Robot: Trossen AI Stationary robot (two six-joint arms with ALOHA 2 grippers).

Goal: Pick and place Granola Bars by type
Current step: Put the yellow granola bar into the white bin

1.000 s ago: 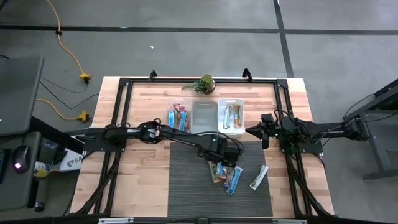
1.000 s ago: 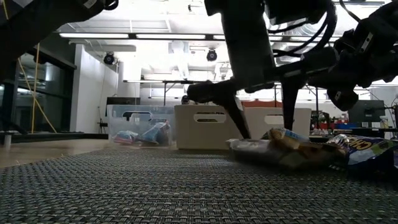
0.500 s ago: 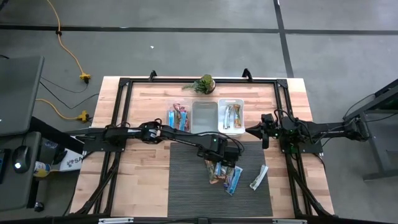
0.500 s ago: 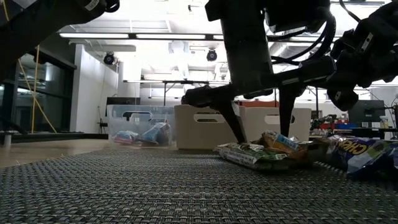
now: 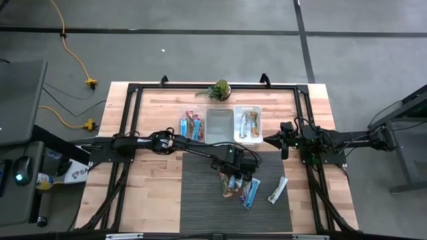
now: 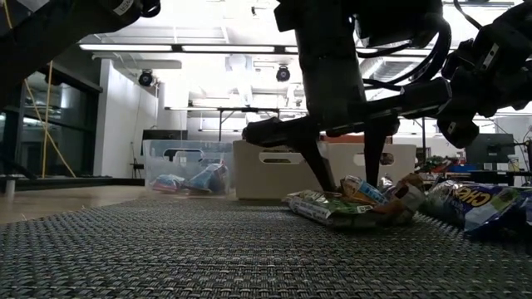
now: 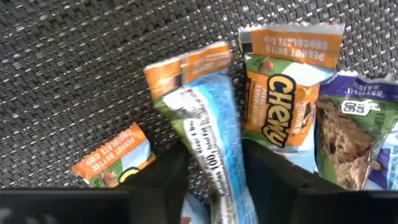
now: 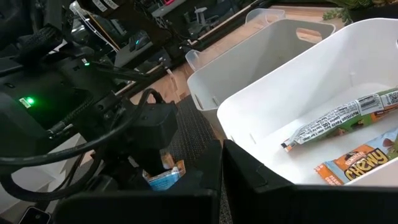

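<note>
Wooden tabletop with dark woven mat [image 5: 200, 193]: left gripper [image 5: 235, 179], previously spread wide over the heap, now has jaws narrowing around a blue-and-white foil-wrapped granola bar [image 7: 211, 143] among loose bars mid-mat; grasp appears begun, lift pending. Right gripper [image 5: 285, 143] waits beside the white plastic bin [image 5: 248, 109], jaws shut, empty.

Grey woven mat [image 5: 200, 193] lies on the wooden bench [image 5: 147, 200], at the middle of its near edge. Three rectangular plastic bins sit in a row behind the mat: left bin [image 5: 191, 125], middle bin [image 5: 219, 125], right bin [image 5: 248, 124]. Wrapped bars lie in the left and right bins. Small green plant [image 5: 217, 89] stands behind the bins, at the far edge. Cluster of wrapped granola bars [image 5: 241, 188] lies on the mat's right half; one white-silver wrapped bar [image 5: 277, 190] lies apart, near the mat's right edge.
</note>
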